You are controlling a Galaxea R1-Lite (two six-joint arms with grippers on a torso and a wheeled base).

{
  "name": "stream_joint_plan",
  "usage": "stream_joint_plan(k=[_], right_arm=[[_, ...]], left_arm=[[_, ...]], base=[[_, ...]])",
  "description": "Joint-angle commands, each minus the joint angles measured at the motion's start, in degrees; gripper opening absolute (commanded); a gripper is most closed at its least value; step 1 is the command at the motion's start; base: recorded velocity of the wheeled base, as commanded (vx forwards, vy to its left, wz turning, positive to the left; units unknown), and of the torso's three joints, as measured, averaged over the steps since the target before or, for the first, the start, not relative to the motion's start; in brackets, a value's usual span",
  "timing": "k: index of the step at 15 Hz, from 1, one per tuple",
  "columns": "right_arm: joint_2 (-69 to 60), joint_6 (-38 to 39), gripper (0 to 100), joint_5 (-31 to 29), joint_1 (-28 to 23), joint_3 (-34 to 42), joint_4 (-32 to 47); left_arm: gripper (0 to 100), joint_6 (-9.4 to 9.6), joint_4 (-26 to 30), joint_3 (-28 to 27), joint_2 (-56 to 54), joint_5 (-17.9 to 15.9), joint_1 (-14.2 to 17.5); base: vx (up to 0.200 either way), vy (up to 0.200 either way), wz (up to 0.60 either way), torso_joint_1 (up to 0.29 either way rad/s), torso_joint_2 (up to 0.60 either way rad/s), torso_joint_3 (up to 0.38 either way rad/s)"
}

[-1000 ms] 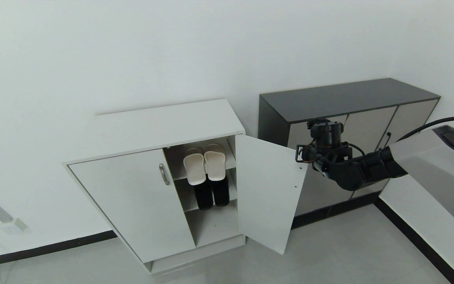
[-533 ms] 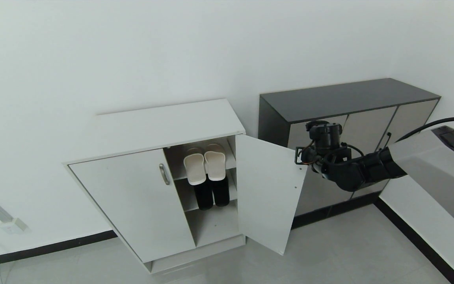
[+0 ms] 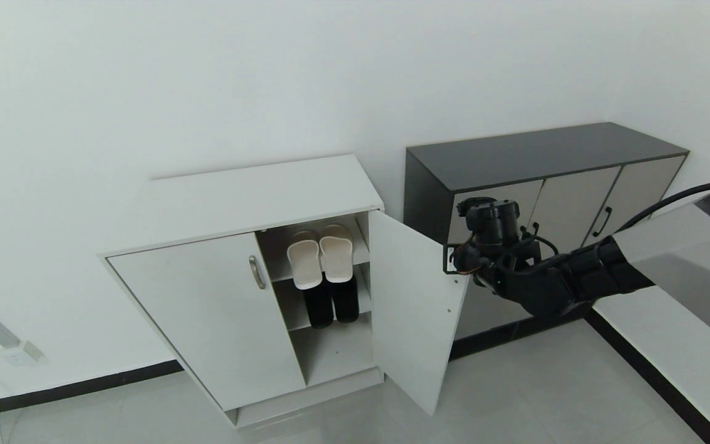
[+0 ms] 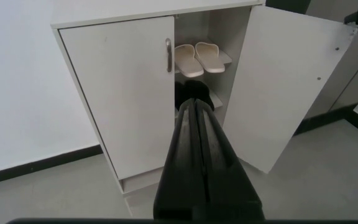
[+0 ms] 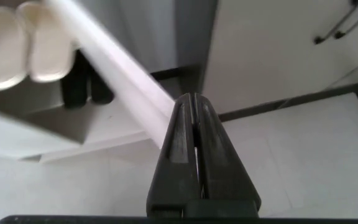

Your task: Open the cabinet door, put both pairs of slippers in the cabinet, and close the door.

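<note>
White board, stiff and light I'd judge, forms the open right-hand door [image 3: 416, 308] of the low white cabinet [image 3: 256, 197]; it should swing easily if pushed near its free edge, where the right gripper [image 5: 196, 99] sits, fingers pinched together on nothing. The panel stands upright, long axis vertical, free edge pointing near-right, with cream slippers [image 3: 321, 259] and black slippers [image 3: 330, 305] shelved inside; the left gripper [image 4: 194, 102], likewise pinched empty, faces the cabinet.

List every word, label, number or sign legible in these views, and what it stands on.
None. The white cabinet, its open door, the white slippers, the black slippers and the dark cabinet show no print, label or number.
</note>
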Motion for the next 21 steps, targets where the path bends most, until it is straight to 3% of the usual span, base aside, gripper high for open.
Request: stream_joint_plan(k=[1,5,13,18,21], right_arm=[[-4.06,0.69,0,-0.08,4.38,3.35,-0.12],[-7.93,1.13,0,-0.08,8.33,6.69,-0.3],[-1.95,1.05,0,0.1,6.14,5.11,-0.3],[-1.43,2.19,0,0.54,10.53,6.25,-0.3],[-4.24,4.3,0,4.23,13.43,8.36,-0.38]], left_arm=[[0,-0.1,0.0,0.01,0.07,0.0,0.02],[0,-0.1,0.0,0.01,0.07,0.0,0.02],[0,-0.1,0.0,0.01,0.07,0.0,-0.07],[0,-0.1,0.0,0.01,0.07,0.0,0.02],[0,-0.19,0.0,0.01,0.07,0.0,0.02]], base=[[0.0,0.0,0.0,0.0,0.0,0.0],[0.0,0.0,0.0,0.0,0.0,0.0],[0.0,0.0,0.0,0.0,0.0,0.0],[0.0,0.0,0.0,0.0,0.0,0.0],[0.0,0.0,0.0,0.0,0.0,0.0]])
